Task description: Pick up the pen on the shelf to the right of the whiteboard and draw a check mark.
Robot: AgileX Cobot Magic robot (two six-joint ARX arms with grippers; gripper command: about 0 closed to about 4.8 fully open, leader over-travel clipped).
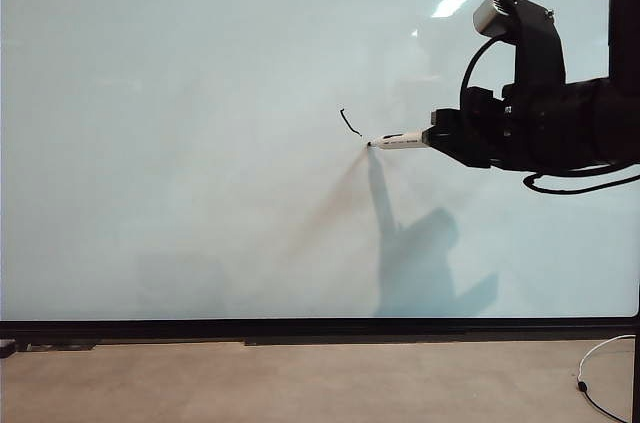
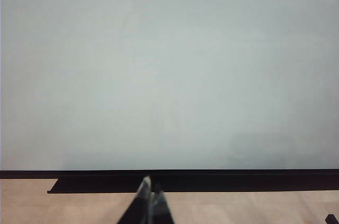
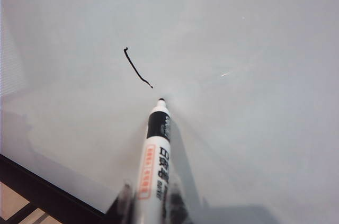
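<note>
White pen point(image 3: 153, 171) juts from right hand point(image 1: 432, 136); left hand point(image 2: 148, 205) low, closed.

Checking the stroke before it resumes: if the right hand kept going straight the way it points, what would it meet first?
Probably the glossy pale whiteboard. The right hand, shut on the slim white marker pen, aims its dark tip at the board, just past the short black drawn stroke. Whether the tip already touches is unclear.

The right pincer point(image 3: 148, 203) grips the pen point(image 3: 154, 166). The pen's dark tip is at the whiteboard point(image 3: 254, 49), just beside the end of a short black stroke point(image 3: 136, 68).
</note>
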